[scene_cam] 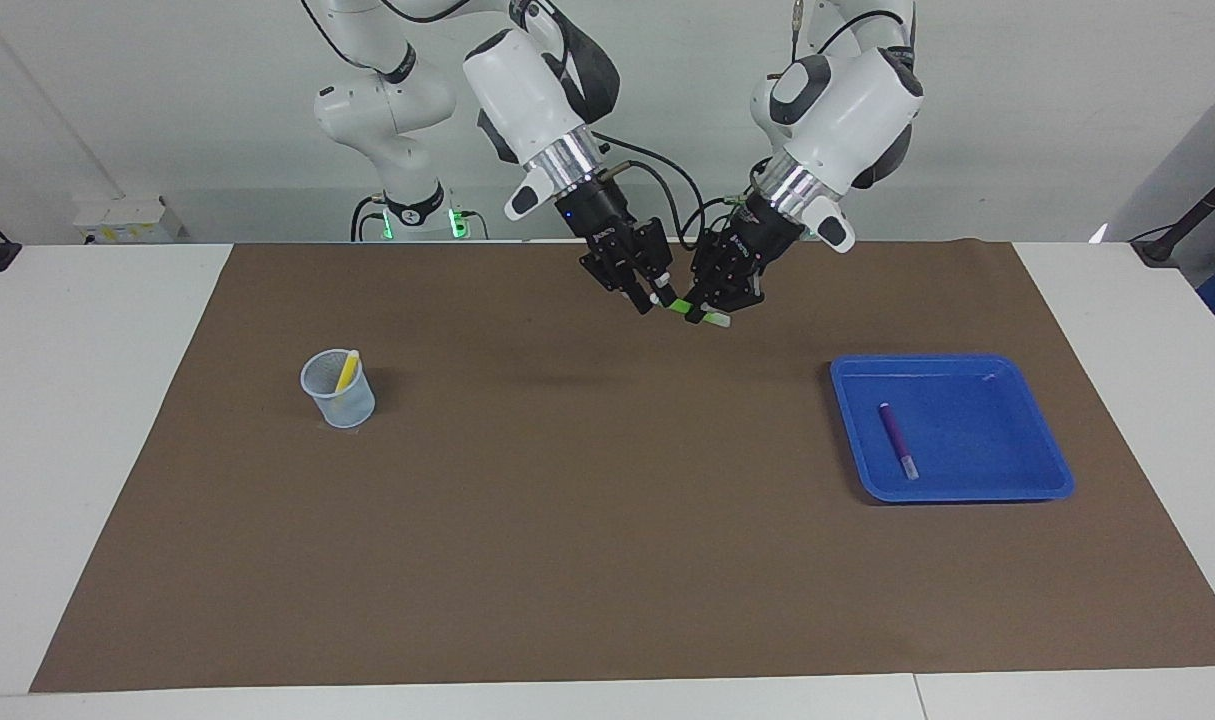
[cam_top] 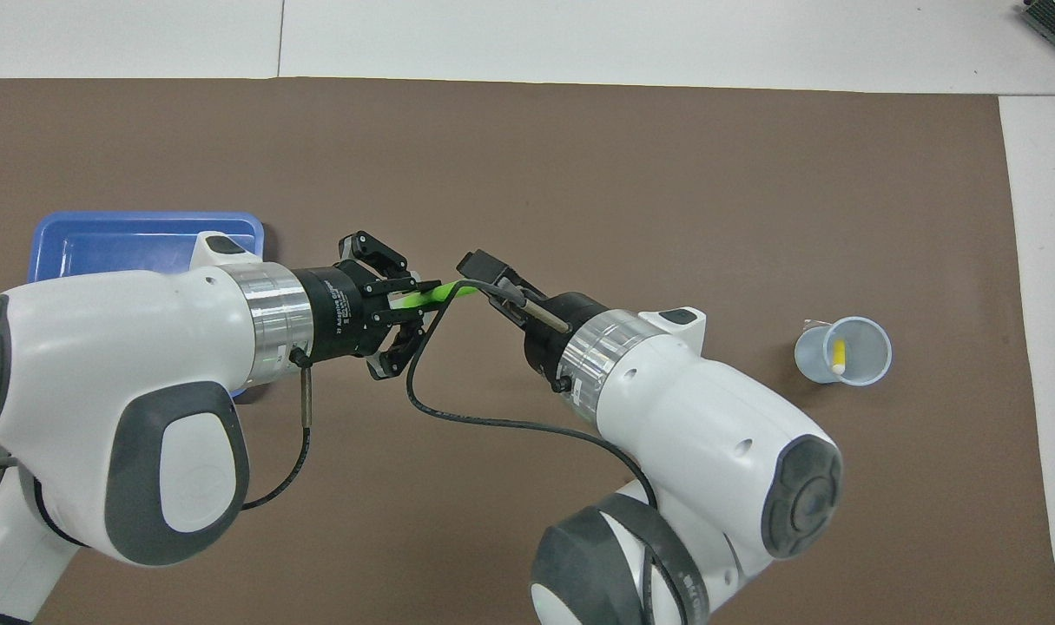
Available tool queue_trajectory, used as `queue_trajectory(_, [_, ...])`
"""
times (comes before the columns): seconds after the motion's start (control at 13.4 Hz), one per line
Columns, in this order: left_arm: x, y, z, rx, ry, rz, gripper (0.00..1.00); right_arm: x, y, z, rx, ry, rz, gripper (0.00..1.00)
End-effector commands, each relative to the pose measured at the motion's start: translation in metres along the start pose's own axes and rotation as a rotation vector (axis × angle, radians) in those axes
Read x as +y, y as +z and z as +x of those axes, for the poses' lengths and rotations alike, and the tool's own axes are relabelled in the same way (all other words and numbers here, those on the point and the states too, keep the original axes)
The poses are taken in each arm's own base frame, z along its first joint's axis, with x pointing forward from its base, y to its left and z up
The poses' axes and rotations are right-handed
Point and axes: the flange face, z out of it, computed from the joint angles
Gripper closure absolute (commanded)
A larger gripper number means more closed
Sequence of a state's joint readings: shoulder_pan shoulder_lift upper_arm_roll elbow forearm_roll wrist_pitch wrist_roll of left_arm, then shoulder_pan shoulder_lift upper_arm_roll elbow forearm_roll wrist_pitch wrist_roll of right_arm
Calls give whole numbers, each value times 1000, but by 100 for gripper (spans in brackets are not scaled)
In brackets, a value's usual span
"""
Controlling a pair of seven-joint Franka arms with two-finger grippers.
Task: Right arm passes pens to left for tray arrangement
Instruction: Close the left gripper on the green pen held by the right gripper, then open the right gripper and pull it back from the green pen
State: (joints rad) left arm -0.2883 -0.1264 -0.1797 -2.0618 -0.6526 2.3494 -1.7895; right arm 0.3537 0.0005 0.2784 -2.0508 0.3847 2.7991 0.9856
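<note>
Three slim marker pens show in all — one purple pen (scene_cam: 897, 441), one bright green pen (scene_cam: 689, 309), one yellow pen (scene_cam: 346, 371). There is one shallow square bright-blue plastic tray (scene_cam: 1029, 435); one pen lies in it, the purple. There is one small pale-blue translucent plastic cup (scene_cam: 339, 390), well apart from the tray — one pen stands in it, the yellow. One brown rectangular table mat (scene_cam: 587, 520) lies under the tray.
</note>
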Motion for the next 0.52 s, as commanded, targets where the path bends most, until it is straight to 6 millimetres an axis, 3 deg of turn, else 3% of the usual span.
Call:
queue_trajectory(0.0, [-4, -2, 7, -2, 130, 14, 100, 13, -3, 34, -22, -82, -70, 0])
queue_trajectory(0.22, [0, -13, 38, 4, 444, 133, 100, 48, -13, 84, -87, -285, -197, 0])
queue_trajectory(0.45, [4, -33, 70, -23, 713, 228, 100, 94, -36, 137, -170, -433, -307, 1])
